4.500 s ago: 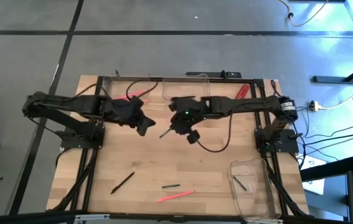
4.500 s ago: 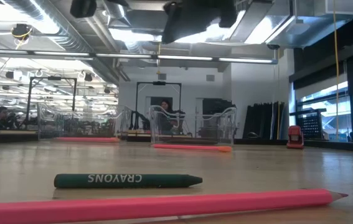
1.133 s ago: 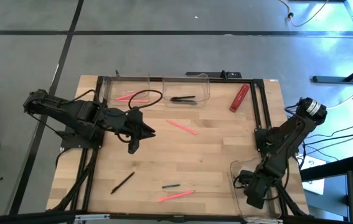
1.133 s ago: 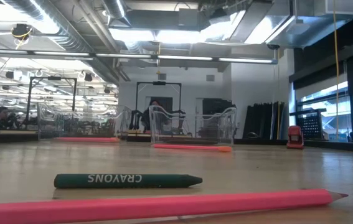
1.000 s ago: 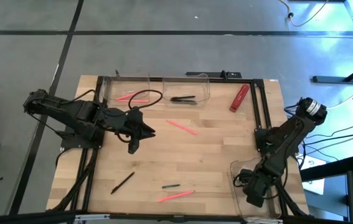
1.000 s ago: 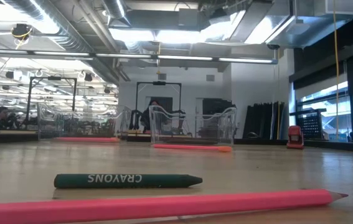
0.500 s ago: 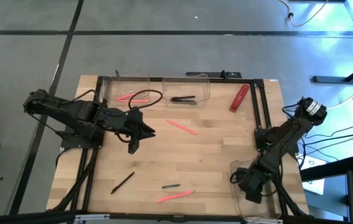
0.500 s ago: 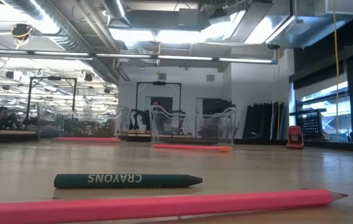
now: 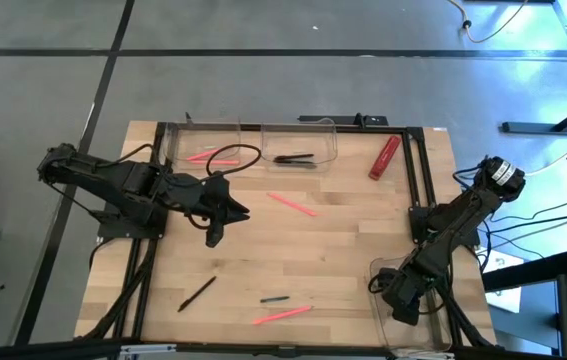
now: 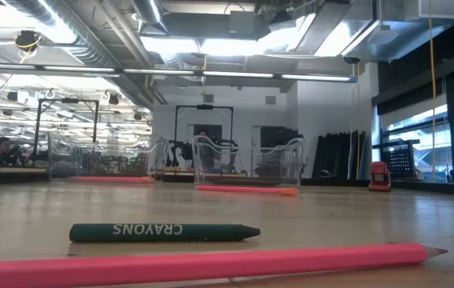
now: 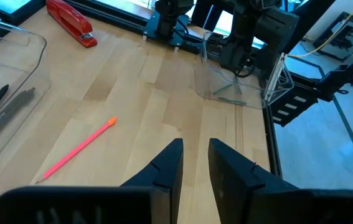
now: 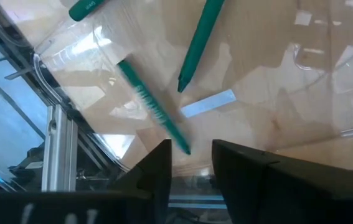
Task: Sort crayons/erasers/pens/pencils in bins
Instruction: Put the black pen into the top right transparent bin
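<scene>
**Right gripper over the corner bin, left gripper waiting at mid-table**

The right gripper point(image 9: 401, 296) point(image 9: 433, 268) hangs over the clear bin at the table's near right corner. Its fingers point(image 12: 154, 171) stand a little apart and hold nothing. In the right wrist view, green crayons point(image 12: 154, 114) lie on the floor of this bin.

The left gripper point(image 9: 219, 228) hovers above the wood on the left half of the table point(image 9: 343, 250). Its fingers point(image 11: 170, 165) are also slightly parted and empty.

Two more bins stand side by side at the far edge. The left bin point(image 9: 178, 141) holds two pink pencils point(image 9: 201, 155); the middle bin point(image 9: 328, 135) holds black pens point(image 9: 293, 158). One more pen point(image 9: 197, 293) lies loose on the wood near the front left. A pencil point(image 9: 291, 204) lies at mid-table, another point(image 9: 282, 315) near the front edge, with a crayon point(image 9: 274, 298) just beside it. A red stapler point(image 9: 384, 156) lies at the far right.
</scene>
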`<state>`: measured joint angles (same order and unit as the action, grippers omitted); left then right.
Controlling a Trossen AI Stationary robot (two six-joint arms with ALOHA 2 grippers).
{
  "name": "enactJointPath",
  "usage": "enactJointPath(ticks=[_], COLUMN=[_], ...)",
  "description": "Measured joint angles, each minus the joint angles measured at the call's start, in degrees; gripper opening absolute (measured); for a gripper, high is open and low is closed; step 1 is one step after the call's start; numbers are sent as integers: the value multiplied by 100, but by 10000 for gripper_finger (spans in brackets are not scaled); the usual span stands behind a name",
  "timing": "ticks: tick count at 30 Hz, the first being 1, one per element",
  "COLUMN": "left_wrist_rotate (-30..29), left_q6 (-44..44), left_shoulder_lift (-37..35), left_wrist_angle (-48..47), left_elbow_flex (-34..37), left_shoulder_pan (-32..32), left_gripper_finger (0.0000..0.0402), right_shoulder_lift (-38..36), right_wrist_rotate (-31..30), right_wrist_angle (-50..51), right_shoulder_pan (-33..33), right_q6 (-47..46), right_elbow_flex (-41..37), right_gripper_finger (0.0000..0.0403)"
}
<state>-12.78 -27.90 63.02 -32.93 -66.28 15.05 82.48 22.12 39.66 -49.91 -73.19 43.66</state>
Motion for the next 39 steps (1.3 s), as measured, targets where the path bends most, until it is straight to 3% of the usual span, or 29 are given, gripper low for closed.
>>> enactJointPath(ticks=[10,20,24,29,39], left_wrist_rotate=[0,0,2,0,160], left_q6=[2,-2,-145,-874,-3148], left_shoulder_lift=[0,0,0,2,42], left_wrist_angle=[-1,-10,-301,-871,-1871], left_elbow_flex=[0,0,0,-1,466], left_shoulder_pan=[0,-2,-2,-2,372], left_gripper_finger=[69,69,69,69,69], right_shoulder_lift=[2,2,2,2,-2], right_wrist_rotate=[1,-157,-709,-1824,-4183], right_wrist_angle=[11,873,1697,2835,4488], right_shoulder_pan=[30,52,62,68,68], right_q6=[-149,-132,-129,-110,79], right_elbow_flex=[75,979,1653,2597,4114], right_gripper_finger=[131,131,131,131,131])
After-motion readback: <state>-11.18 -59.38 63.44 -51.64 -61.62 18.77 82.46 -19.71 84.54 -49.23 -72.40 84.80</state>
